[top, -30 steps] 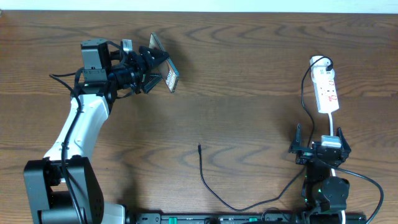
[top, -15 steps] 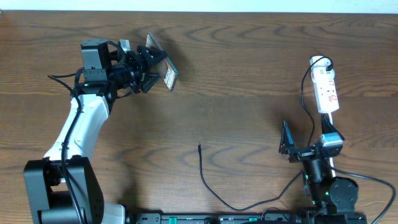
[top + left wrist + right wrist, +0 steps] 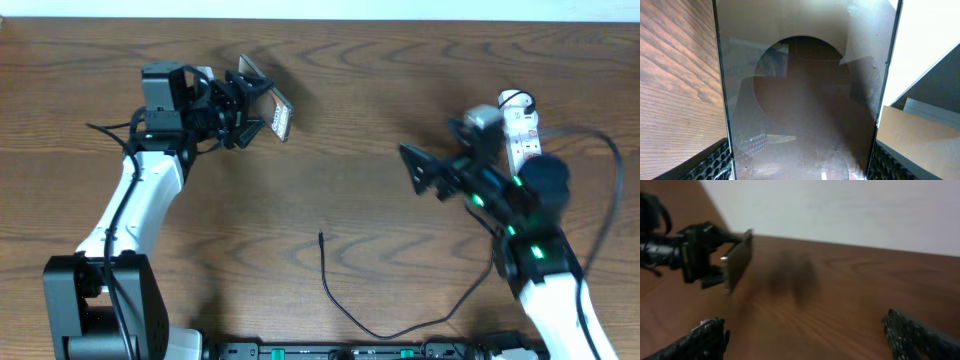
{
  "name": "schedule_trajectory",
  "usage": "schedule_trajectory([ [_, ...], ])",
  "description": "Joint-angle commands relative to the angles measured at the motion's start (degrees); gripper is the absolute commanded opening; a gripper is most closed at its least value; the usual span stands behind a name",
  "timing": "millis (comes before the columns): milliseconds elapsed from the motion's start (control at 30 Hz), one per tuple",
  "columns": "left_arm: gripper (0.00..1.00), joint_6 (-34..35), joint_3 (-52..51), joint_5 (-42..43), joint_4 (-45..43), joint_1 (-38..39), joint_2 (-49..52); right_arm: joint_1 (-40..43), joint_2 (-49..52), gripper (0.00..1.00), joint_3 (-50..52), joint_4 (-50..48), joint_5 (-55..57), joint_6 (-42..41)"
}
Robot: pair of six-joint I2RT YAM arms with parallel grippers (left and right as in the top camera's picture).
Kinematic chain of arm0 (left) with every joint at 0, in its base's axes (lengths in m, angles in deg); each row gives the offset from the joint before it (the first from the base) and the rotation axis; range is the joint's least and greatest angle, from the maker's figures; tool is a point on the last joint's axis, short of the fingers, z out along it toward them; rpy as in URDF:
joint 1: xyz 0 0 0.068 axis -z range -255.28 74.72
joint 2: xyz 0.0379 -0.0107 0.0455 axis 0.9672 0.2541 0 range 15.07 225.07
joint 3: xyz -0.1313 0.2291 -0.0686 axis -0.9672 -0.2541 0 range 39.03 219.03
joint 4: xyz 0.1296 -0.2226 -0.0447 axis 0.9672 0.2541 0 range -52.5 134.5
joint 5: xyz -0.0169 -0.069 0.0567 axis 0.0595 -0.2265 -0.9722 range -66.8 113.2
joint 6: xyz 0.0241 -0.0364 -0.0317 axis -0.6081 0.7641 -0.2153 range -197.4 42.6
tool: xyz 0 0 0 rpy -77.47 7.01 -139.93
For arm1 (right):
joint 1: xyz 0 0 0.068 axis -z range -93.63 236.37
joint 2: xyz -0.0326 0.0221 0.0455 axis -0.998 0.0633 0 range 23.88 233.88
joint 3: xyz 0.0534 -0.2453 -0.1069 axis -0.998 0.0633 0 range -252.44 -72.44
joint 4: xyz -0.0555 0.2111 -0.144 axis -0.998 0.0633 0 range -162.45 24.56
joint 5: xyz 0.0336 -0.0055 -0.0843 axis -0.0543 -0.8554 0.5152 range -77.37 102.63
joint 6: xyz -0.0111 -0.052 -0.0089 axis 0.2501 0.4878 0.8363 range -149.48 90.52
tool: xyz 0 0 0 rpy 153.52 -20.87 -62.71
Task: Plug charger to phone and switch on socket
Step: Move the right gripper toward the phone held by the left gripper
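Observation:
My left gripper [image 3: 243,108] is shut on the phone [image 3: 272,108] and holds it tilted above the table at the back left. In the left wrist view the phone's dark screen [image 3: 800,95] with a brownish oval fills the frame between my fingers. The phone also shows edge-on in the blurred right wrist view [image 3: 737,260]. The charger cable [image 3: 345,310] lies on the table at the front middle, its plug tip [image 3: 321,237] pointing away. My right gripper [image 3: 425,172] is open and empty, raised left of the white socket strip [image 3: 524,140].
The socket's white cord [image 3: 538,195] and the right arm's black wires [image 3: 600,150] run down the right side. A black rail [image 3: 380,351] lines the table's front edge. A pale wall shows beyond the table's far edge.
My right arm has swung up from the front right edge toward the table's middle right, gripper now pointing left. The left gripper with the phone shifted slightly.

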Motion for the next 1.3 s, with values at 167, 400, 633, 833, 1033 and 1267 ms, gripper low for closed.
schedule_trajectory([
  [167,0.07,5.2,0.8,-1.4,-3.6,2.0,-1.4,-10.1,19.2,0.99,-5.7,-18.6,-4.6,-0.6],
  [400,0.07,5.3,0.8,-1.4,-3.6,2.5,-1.4,-15.5,28.5,0.99,-5.7,-31.3,-5.0,-1.0],
  [633,0.07,5.7,0.8,-4.2,-3.6,4.6,-1.4,-16.6,30.2,0.99,-5.7,-34.6,-2.6,-5.0],
  [833,0.07,6.4,0.8,-6.1,-4.7,7.3,-1.4,-16.8,30.2,0.9,-5.7,-34.9,4.2,-15.9],
  [1033,0.07,6.8,0.8,-6.3,-5.3,7.6,-1.4,-16.9,30.2,0.88,-5.7,-34.8,6.1,-22.3],
  [1267,0.07,6.8,0.8,-5.2,-5.2,7.6,-1.4,-18.2,30.2,0.89,-5.7,-30.5,5.7,-17.6],
])
